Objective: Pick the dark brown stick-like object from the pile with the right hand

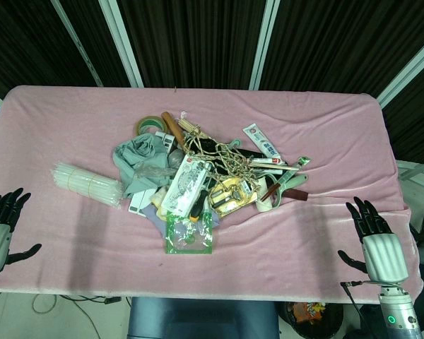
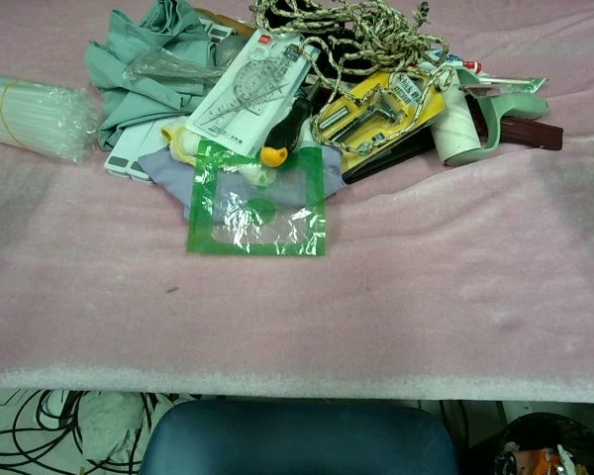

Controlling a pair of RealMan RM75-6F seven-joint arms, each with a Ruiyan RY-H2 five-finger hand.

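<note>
Both hands sit low at the frame's bottom corners, well apart from the pile. The right hand (image 1: 373, 236), lower right, has its fingers (image 1: 360, 212) spread and released, holding nothing; the left hand (image 1: 1, 226), lower left, is likewise released. On the pink worktop (image 1: 71, 134), the dark brown stick (image 1: 175, 129) lies at the pile's upper left, slanting beside the tape roll (image 1: 148, 123) and under the tangled rope (image 1: 215, 150). A green-edged pouch (image 2: 257, 203) lies at the pile's near edge, and a bundle of white straws (image 1: 86, 183) sits to its left.
</note>
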